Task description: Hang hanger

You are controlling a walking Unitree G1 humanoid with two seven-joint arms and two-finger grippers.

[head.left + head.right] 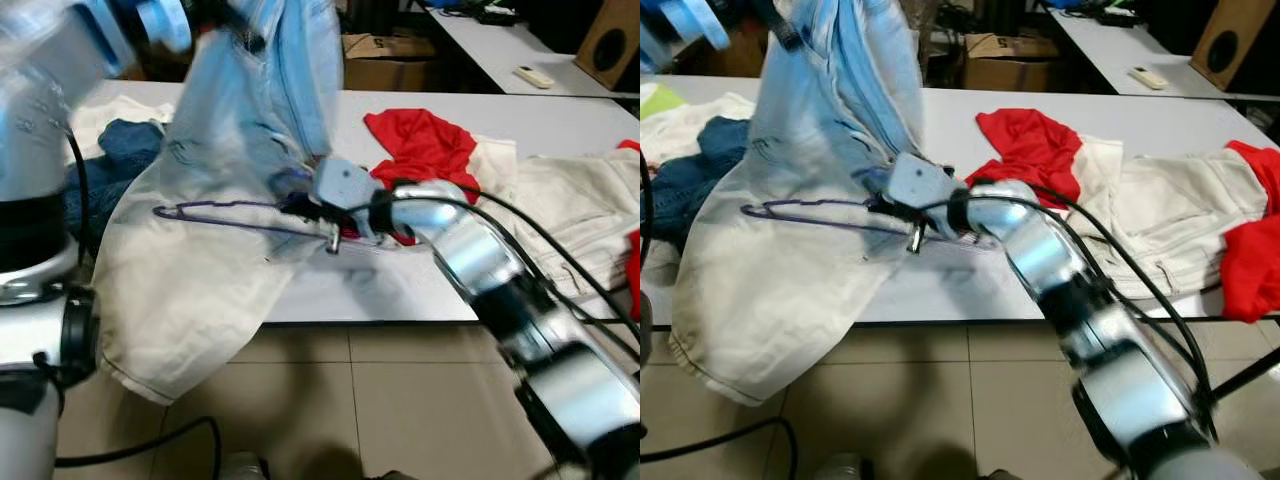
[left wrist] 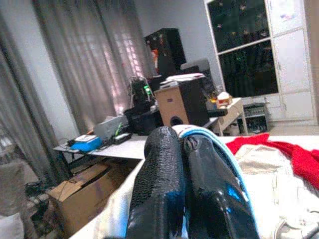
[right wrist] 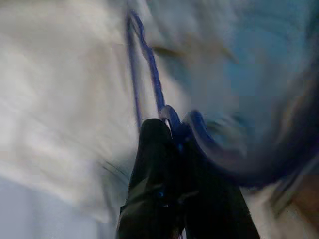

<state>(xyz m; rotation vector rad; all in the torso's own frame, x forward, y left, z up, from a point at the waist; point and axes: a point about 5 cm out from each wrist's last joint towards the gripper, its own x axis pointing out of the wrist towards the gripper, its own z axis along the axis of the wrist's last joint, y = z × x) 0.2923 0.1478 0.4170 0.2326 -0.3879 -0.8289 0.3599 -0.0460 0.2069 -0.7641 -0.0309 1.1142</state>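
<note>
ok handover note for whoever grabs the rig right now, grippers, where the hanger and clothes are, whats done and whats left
Left gripper: raised high, fingers shut on the light blue garment, which hangs down over the front edge of the white table.
Right gripper: shut on the purple wire hanger, holding it level against the garment.
Nearby on the table: red cloth, cream clothes, dark denim.
Done: garment lifted, hanger picked up.
Left: whether the hanger is inside the garment can't be judged through the blur; finish seating it, then hang it up.
</note>
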